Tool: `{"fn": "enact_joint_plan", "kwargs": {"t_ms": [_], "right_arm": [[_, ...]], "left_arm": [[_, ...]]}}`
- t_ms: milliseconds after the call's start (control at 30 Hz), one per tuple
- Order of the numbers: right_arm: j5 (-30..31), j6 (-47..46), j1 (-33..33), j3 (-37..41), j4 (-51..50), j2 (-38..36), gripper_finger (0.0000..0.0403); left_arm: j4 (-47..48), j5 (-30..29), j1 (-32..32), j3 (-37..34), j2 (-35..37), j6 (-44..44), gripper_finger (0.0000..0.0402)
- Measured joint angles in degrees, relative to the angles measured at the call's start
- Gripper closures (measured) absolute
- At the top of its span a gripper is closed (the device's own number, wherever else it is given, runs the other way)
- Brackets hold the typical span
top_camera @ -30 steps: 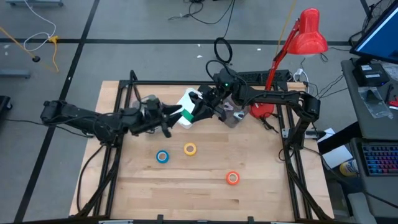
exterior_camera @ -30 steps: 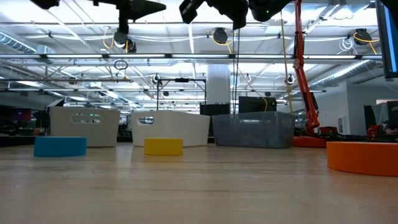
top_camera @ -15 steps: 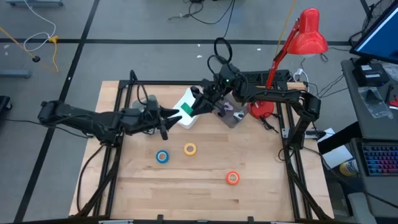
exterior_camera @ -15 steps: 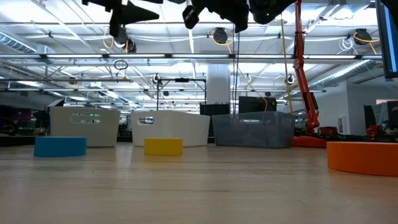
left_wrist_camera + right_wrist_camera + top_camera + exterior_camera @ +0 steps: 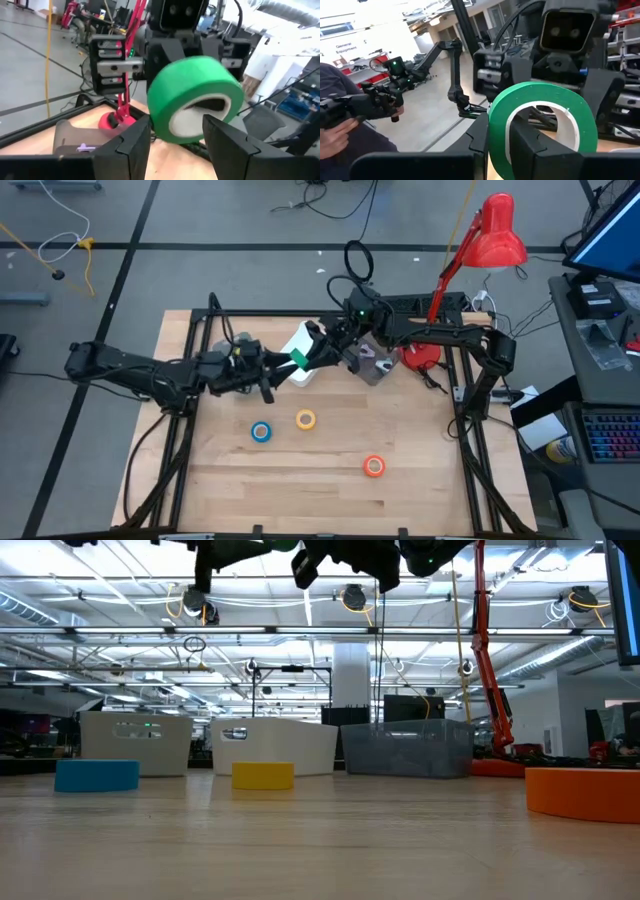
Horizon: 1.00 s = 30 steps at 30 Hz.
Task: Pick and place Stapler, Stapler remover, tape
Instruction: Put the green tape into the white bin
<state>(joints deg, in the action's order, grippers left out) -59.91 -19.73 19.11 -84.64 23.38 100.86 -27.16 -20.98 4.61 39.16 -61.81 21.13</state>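
A green tape roll [image 5: 297,360] with a pale core is in the air above a white bin [image 5: 305,372] at the table's far side. My right gripper [image 5: 312,352] is shut on it, and it shows close up in the right wrist view [image 5: 545,92]. My left gripper [image 5: 283,364] faces the right one, open, with a finger on either side of the roll [image 5: 192,95]; whether they touch it I cannot tell. The blue [image 5: 261,432], yellow [image 5: 306,419] and orange [image 5: 374,466] rolls lie flat on the table. No stapler can be made out, but two small pale things in the grey bin are most likely staple removers. My right gripper holds the green roll by its ring wall [image 5: 497,120], with one finger [image 5: 530,145] inside the pale core and the other outside. It comes roughly level from the table's right side. The roll is lifted clear and stands on edge.
Two white bins [image 5: 135,745] [image 5: 275,745] and a grey bin [image 5: 405,750] stand in a row along the far side. A red desk lamp [image 5: 490,235] rises at the far right corner. A person's hand [image 5: 335,122] shows in the room beyond.
The left gripper drew back a little toward the table's left edge, then returned toward the green roll and the right gripper. The roll stayed in the air over the white bin.
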Motion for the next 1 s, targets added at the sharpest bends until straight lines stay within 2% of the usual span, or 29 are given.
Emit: {"fn": "enact_joint_plan", "kwargs": {"t_ms": [367,900,1000], "right_arm": [[-0.6,-1.4,-0.1,0.0,-0.1,0.0,0.0368],[-1.3,-2.7,0.0,0.0,-0.1,0.0,0.0368],[-1.3,-2.8,0.0,0.0,-0.1,0.0,0.0368]], "left_arm": [[-3.5,0.0,-2.5,0.0,-1.6,-0.8,0.0220],[-3.4,1.4,-4.3,0.0,-1.6,0.7,0.0220],[-3.4,1.3,-4.3,0.0,-1.6,0.8,0.0234]]}}
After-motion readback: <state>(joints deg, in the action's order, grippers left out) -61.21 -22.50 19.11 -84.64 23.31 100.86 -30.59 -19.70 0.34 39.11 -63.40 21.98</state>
